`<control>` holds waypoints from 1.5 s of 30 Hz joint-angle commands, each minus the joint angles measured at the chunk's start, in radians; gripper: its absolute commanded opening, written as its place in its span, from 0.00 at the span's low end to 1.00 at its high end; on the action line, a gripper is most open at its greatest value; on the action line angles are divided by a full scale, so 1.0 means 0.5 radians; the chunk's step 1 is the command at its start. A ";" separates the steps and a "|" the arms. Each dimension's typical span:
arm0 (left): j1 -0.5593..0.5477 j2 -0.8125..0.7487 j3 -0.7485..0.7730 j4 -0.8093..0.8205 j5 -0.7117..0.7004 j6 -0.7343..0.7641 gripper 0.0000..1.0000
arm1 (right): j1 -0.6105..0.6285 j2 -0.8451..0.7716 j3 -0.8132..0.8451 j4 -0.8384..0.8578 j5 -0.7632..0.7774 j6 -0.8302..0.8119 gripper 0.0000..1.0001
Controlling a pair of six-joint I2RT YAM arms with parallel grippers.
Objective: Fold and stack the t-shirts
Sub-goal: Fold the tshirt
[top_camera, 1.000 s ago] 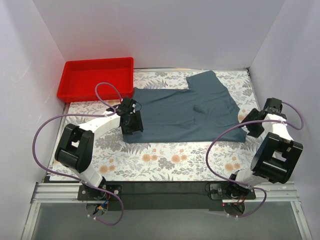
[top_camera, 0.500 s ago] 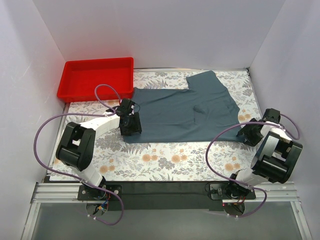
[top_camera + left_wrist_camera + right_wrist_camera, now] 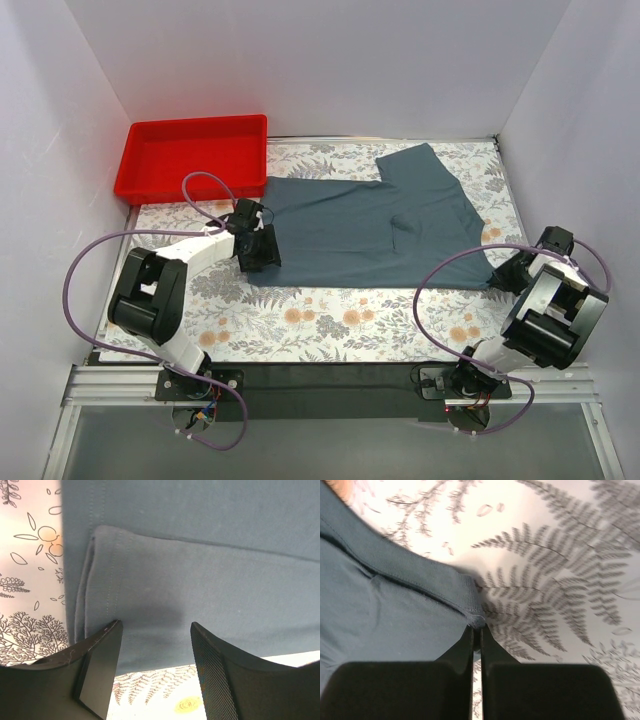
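Note:
One slate blue-grey t-shirt [image 3: 370, 225] lies on the flowered table with its near side folded over, one sleeve pointing to the back. My left gripper [image 3: 262, 252] hovers low over the shirt's near left corner, open, its fingertips [image 3: 112, 635] straddling the hem edge [image 3: 150, 650] with nothing pinched. Over at the shirt's near right corner, my right gripper [image 3: 503, 278] has its jaws shut on the very tip of the hem [image 3: 478, 620]. The cloth [image 3: 395, 610] beside it lies flat.
An empty red bin [image 3: 192, 155] stands at the back left, touching the shirt's far left corner. White walls close in the sides and back. The flower-patterned tablecloth [image 3: 340, 325] runs bare between the shirt and the arm bases.
My right gripper came down and toward the near edge to the shirt's right hem corner and shut on it. The left gripper crept slightly left and back, staying open.

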 commanded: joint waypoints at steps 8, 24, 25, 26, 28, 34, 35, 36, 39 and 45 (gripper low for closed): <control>0.033 -0.039 -0.069 -0.602 0.209 -0.015 0.54 | -0.105 -0.093 0.025 -0.328 0.257 -0.048 0.01; 0.036 -0.389 0.069 -0.744 -0.005 -0.113 0.62 | 0.153 -0.305 0.178 -0.478 0.379 -0.165 0.34; 0.039 -0.401 0.109 -0.729 -0.030 -0.104 0.63 | 0.193 -0.311 0.273 -0.481 0.398 -0.183 0.36; 0.036 -0.404 0.146 -0.698 -0.051 -0.098 0.63 | 0.269 -0.308 0.319 -0.478 0.413 -0.202 0.38; 0.036 -0.380 0.250 -0.606 -0.115 -0.082 0.63 | 0.334 -0.293 0.426 -0.457 0.407 -0.260 0.38; 0.036 -0.156 0.425 -0.397 0.062 -0.021 0.63 | 0.610 -0.072 0.770 -0.291 0.005 -0.472 0.38; 0.036 -0.092 0.434 -0.385 0.080 -0.015 0.63 | 0.680 0.014 0.798 -0.258 -0.056 -0.490 0.38; 0.036 -0.067 0.443 -0.352 0.102 0.004 0.63 | 0.714 0.060 0.859 -0.236 -0.160 -0.490 0.38; 0.036 0.007 0.489 -0.330 0.102 0.022 0.63 | 0.852 0.226 0.921 -0.126 -0.417 -0.475 0.37; 0.036 0.025 0.487 -0.327 0.090 0.019 0.62 | 1.095 0.493 0.918 0.150 -0.556 -0.267 0.26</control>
